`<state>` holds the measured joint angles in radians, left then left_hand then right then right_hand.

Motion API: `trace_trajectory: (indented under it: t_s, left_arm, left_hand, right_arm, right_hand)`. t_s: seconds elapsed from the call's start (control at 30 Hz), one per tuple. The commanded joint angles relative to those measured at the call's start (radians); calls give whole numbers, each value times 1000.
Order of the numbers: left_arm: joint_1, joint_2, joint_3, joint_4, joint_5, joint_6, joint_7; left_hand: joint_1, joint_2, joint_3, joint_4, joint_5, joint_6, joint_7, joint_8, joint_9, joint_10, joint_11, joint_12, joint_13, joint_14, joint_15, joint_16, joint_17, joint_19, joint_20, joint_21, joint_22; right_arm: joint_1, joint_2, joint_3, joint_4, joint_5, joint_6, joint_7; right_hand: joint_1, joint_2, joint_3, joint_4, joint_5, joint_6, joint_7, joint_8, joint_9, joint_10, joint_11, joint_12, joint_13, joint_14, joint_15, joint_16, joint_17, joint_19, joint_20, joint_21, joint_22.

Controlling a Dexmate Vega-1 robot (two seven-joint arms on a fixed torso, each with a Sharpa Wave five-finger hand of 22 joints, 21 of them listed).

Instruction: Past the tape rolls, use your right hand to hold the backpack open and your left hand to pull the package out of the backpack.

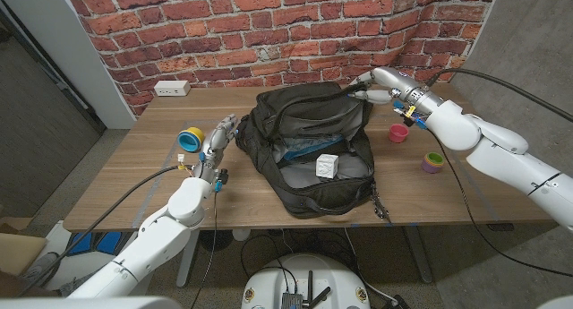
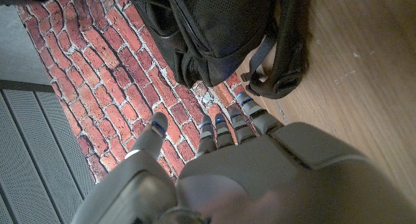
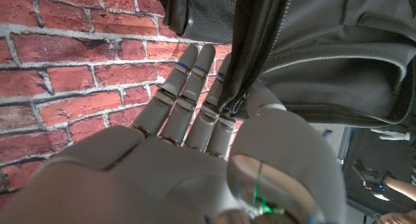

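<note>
With the right robot hand [image 1: 374,85] pinching the flap of the backpack [image 1: 313,148] mid-tabletop, the left robot hand [image 1: 220,135], fingers apart and empty beside it, is needing to reach inside for the white package [image 1: 328,165] without snagging.

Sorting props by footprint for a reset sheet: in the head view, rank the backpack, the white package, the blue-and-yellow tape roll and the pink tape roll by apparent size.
1. backpack
2. blue-and-yellow tape roll
3. white package and pink tape roll look about alike; not ranked.
</note>
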<state>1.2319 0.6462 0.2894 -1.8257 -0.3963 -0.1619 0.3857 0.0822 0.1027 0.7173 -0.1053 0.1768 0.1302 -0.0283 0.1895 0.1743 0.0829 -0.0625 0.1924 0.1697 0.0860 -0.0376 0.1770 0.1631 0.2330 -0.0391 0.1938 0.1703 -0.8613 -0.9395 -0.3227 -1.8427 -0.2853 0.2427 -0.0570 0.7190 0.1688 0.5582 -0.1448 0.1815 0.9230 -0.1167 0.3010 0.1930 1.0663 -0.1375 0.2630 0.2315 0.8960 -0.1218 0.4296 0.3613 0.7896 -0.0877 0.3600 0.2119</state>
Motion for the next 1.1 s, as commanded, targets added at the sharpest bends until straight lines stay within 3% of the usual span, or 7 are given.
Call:
trace_trajectory:
  t_s: [0.03, 0.77, 1.1]
  left_arm:
    - [13, -2, 24, -30, 11, 25, -9]
    - [86, 65, -3, -183, 99, 92, 32]
    - [159, 76, -23, -263, 130, 121, 66]
  left_hand:
    - [16, 51, 4, -9, -4, 14, 0, 2, 2, 12, 1, 4, 4, 12, -20, 1, 1, 12, -37, 6, 1]
    - [47, 40, 4, -47, -3, 52, -9, 6, 2, 55, -8, 11, 4, 36, -37, 3, 0, 32, -45, 7, 0]
    - [57, 35, 3, -57, -3, 59, -14, 5, 2, 61, -11, 10, 4, 43, -40, 3, 0, 41, -48, 8, 0]
  right_arm:
    - [49, 14, -26, 9, 51, -59, 48]
    - [107, 33, -72, 35, 50, -101, 41]
    - [131, 42, -91, 53, 53, -105, 46]
  right_hand:
    - [1, 14, 5, -5, 7, 34, 23, 0, 3, 4, 2, 3, 5, 10, -91, 7, 5, 12, -128, 8, 1]
    - [2, 13, 6, -7, 9, 38, 27, -7, 4, 5, 5, 2, 11, 13, -91, 5, 9, 12, -128, 17, 2]
    - [3, 14, 7, -9, 9, 38, 27, -11, 4, 5, 7, 1, 14, 14, -92, 3, 11, 10, -128, 21, 2]
